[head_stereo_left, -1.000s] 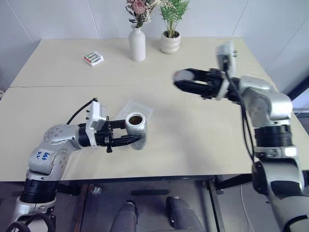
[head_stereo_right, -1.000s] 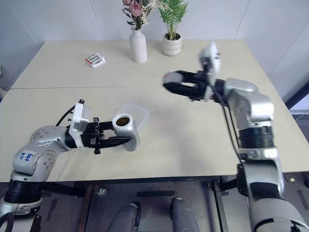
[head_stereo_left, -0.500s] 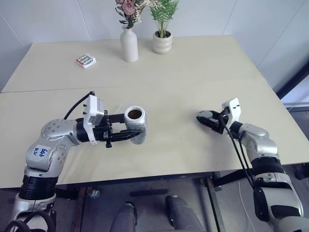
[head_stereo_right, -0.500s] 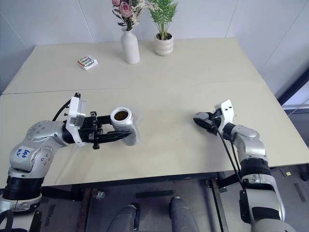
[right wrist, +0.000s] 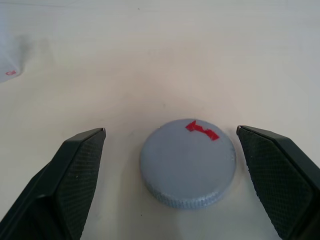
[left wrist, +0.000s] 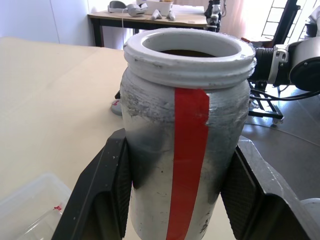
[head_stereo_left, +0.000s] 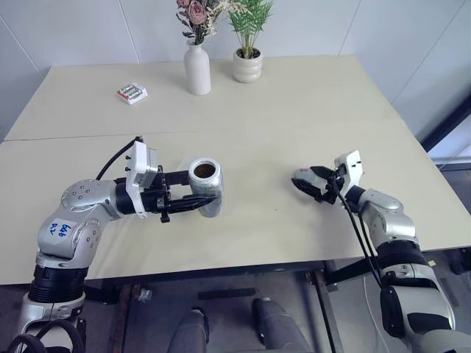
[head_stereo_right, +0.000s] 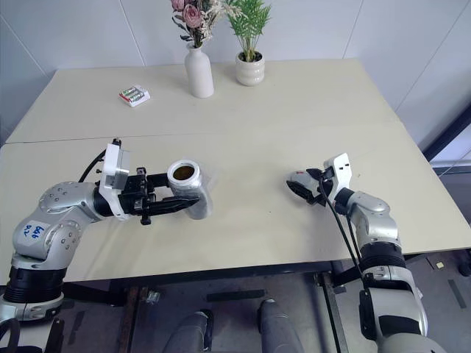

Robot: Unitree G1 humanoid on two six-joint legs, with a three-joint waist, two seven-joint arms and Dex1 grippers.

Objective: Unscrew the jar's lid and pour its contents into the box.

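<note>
My left gripper is shut on the jar, a silvery cylinder with a red stripe. It holds the jar upright well above the table, mouth open. Dark brown contents show inside the mouth. The box, a clear plastic tray, lies on the table below and behind the jar. At the right, my right gripper is open and low over the table. The lid, grey with a red mark, lies flat between its fingers, touching neither.
A white vase with flowers and a white plant pot stand at the back of the table. A small pack of green batteries lies at the back left. The table's right edge runs close to my right arm.
My right gripper came down from mid-air to the table at the right and opened, leaving the lid lying there. The left gripper has kept its hold on the jar.
</note>
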